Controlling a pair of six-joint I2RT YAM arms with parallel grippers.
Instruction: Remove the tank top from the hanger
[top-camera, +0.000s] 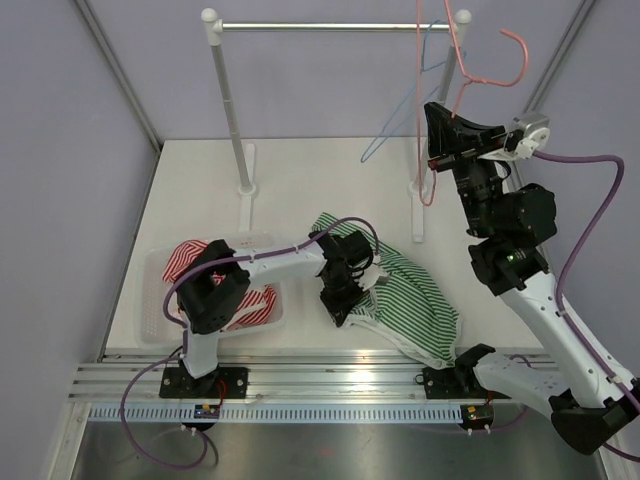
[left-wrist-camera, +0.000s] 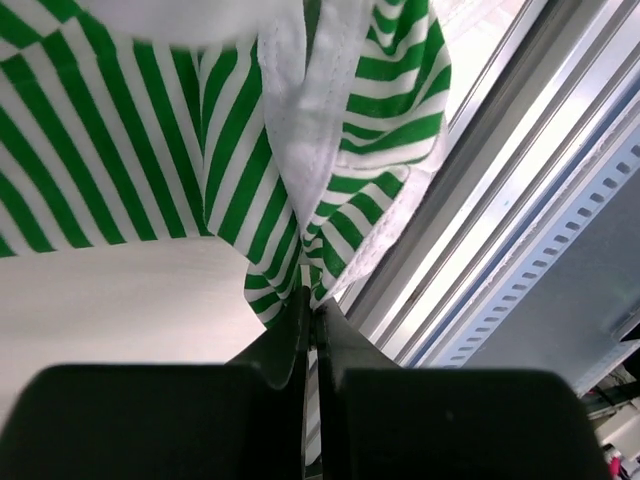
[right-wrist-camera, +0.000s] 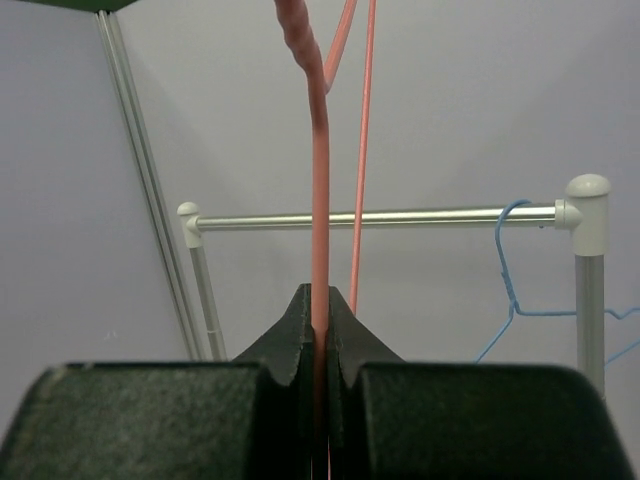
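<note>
The green-and-white striped tank top (top-camera: 410, 300) lies crumpled on the table near the front edge, off the hanger. My left gripper (top-camera: 338, 310) is shut on a fold of the tank top (left-wrist-camera: 300, 200), pinching its striped cloth at the fingertips. My right gripper (top-camera: 432, 125) is raised near the rack's right post and shut on the bare pink wire hanger (top-camera: 455, 70). In the right wrist view the hanger's pink wire (right-wrist-camera: 318, 200) runs up out of the closed jaws.
A clothes rack with a metal rail (top-camera: 330, 26) stands at the back, a blue hanger (top-camera: 400, 125) hanging at its right end. A clear bin (top-camera: 160, 300) at the left holds a red-and-white striped garment (top-camera: 190, 258). The table's aluminium front rail (left-wrist-camera: 520, 200) lies close beside the tank top.
</note>
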